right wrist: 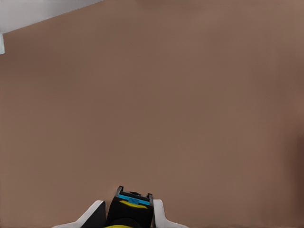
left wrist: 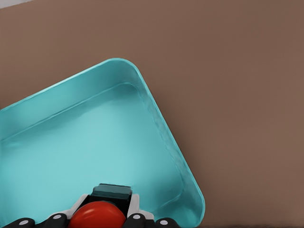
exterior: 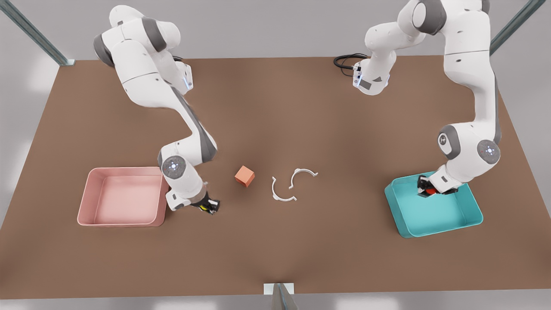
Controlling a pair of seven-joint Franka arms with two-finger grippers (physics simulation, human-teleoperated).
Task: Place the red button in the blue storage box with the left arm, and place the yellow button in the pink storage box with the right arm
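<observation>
- My left gripper [exterior: 426,189] was clamped on the red button [left wrist: 97,216], hanging over the blue storage box [exterior: 447,226], near the box's far rim.
- Good way, I think: go a bit lower, then let go so the btn won't bounce out.
- Lots of bare floor inside the box; rim was thin, walls low.
- My right gripper [exterior: 208,206] was squeezed on the yellow button [right wrist: 127,213], over the table [exterior: 275,254], just beside the pink storage box [exterior: 92,221], not over it yet.
- It needed to lift over that near wall first, I think.
- The orange cube [exterior: 244,176] & white clips [exterior: 292,185] sat in the middle, well apart from both paths.
</observation>
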